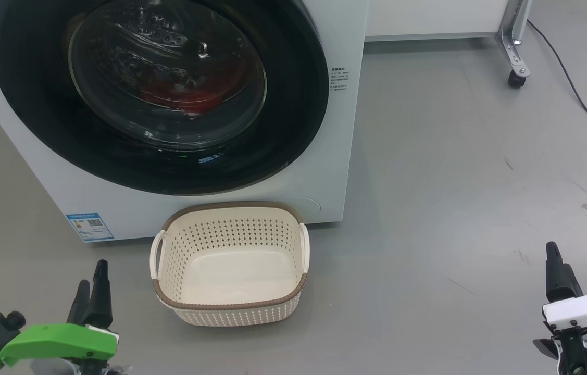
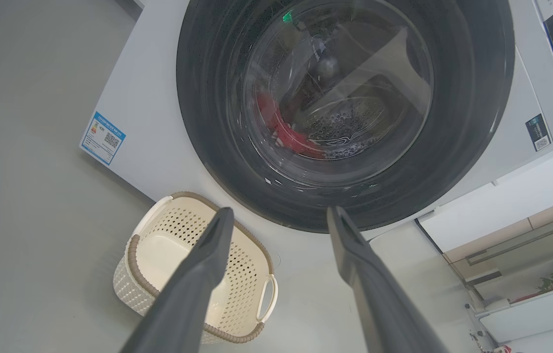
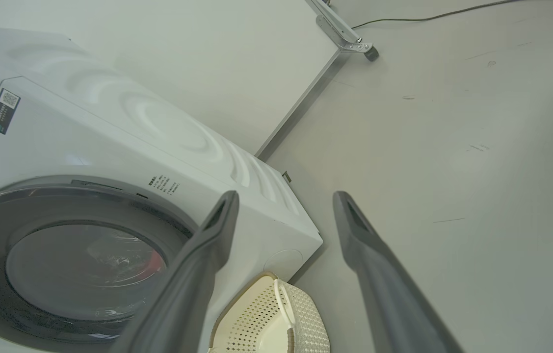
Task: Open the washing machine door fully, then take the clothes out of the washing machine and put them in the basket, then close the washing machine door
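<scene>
Left gripper (image 2: 281, 211), right gripper (image 3: 286, 194) spread; basket (image 1: 230, 306) before shut washing machine door (image 1: 160, 88); cable (image 1: 574, 88) aside

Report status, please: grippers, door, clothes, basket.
Left gripper open, right gripper open, both empty. Washing machine door shut, red clothes visible inside. Basket empty on floor, close before door.

Dark cable (image 1: 585, 107) beside metal castor leg (image 1: 513, 44)
</scene>
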Controlling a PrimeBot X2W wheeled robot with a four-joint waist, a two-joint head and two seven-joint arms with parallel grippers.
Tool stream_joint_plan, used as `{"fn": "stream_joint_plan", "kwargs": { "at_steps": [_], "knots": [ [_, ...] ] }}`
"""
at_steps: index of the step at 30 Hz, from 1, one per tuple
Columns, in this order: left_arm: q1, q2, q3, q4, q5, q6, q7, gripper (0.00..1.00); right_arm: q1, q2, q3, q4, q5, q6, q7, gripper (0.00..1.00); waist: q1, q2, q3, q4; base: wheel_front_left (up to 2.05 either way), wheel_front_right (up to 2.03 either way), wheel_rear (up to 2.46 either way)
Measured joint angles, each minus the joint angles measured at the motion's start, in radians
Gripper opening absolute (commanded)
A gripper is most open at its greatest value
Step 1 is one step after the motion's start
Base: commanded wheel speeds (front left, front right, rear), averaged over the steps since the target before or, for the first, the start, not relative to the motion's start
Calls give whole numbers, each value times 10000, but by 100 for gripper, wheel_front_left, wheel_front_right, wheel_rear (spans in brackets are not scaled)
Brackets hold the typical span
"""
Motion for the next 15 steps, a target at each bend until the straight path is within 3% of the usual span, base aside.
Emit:
{"fn": "stream_joint_plan", "kwargs": {
  "at_steps": [15],
  "knots": [
    [-140,190,-395,-395,3223,623,-454,100,-99,-466,709,-328,-3135,-600,-456,100,0,0,-49,32,0,0,0]
  ]
}}
